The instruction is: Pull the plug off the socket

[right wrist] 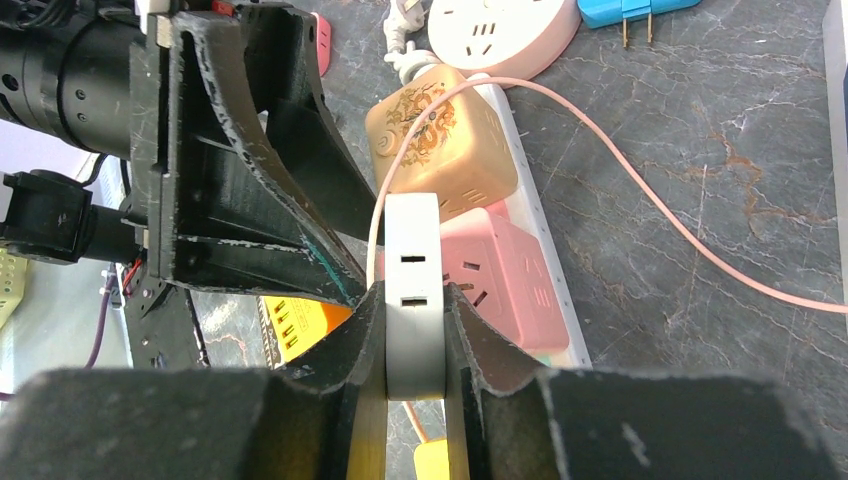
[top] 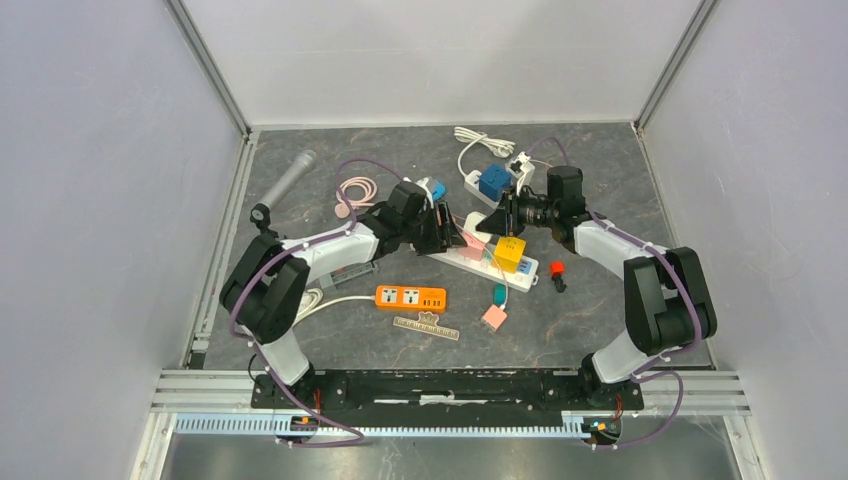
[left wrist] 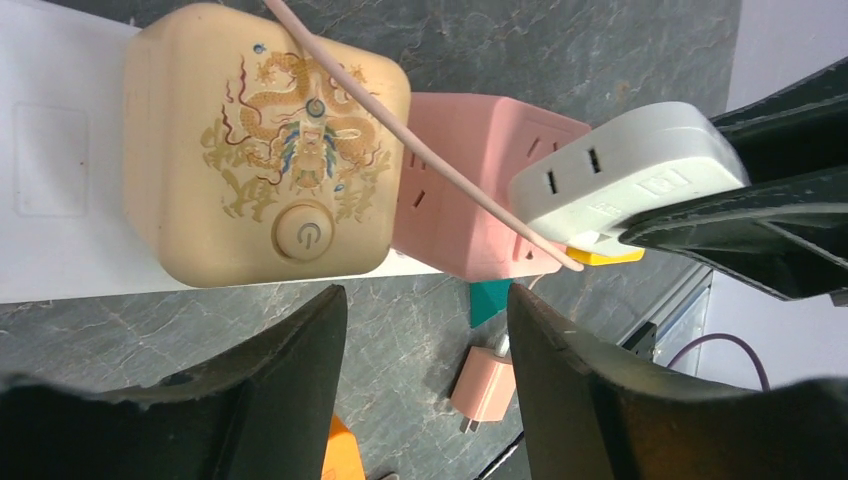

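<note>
Seen from above, both arms bend inward to the frame's centre over the white socket strip (top: 470, 262). It lies on a dark marbled desk (top: 580, 330) enclosed by grey walls.

In the left wrist view, the left tool (left wrist: 425, 300) gapes wide along the bottom edge and holds nothing. The white plug (left wrist: 620, 170) sits at the right.

In the right wrist view, the right tool (right wrist: 413, 320) is clamped tight on the plug at centre, beside a pink adapter (right wrist: 500, 270).

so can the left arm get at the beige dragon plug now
Probably yes: the left arm has its jaws open just short of the beige dragon plug; only a thin pink cable crosses its top.
</note>
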Robot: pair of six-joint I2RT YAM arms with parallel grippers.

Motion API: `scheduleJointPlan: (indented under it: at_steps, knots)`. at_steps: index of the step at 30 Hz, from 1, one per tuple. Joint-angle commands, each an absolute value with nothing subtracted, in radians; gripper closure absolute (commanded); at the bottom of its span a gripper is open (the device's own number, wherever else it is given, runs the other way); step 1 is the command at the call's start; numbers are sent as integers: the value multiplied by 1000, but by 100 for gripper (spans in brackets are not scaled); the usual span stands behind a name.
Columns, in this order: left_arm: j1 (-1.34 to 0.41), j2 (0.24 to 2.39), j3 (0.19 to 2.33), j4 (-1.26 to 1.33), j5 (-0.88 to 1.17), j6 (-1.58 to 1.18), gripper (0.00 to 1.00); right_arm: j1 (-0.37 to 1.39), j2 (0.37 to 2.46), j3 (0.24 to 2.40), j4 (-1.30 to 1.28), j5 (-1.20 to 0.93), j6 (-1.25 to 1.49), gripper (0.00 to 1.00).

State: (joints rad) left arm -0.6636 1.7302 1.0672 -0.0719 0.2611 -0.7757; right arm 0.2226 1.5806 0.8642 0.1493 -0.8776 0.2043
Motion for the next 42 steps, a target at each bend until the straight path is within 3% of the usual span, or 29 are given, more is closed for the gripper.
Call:
scheduleJointPlan:
  at_steps: [1, 10, 19, 27, 36, 42]
  knots:
    - [-667, 1666, 1048, 29, 244, -821, 32, 228, 1546, 879, 165, -874, 204, 100]
    - [-667, 1739, 1083, 5, 221, -841, 35, 228, 1532, 875, 167, -882, 206, 100]
    - [-672, 1777, 1113, -220, 92, -798, 42, 228, 1499, 905, 161, -871, 217, 100]
    - [-673, 1799, 1079, -250, 100, -781, 42, 218, 1409, 947, 178, -661, 274, 100]
    - [-673, 1685, 1156, -265, 178, -743, 25, 185, 1212, 839, -13, -159, 292, 100]
    - [-673, 1556, 1151, -376, 101, -710, 9, 150, 1082, 698, -122, 99, 298, 95]
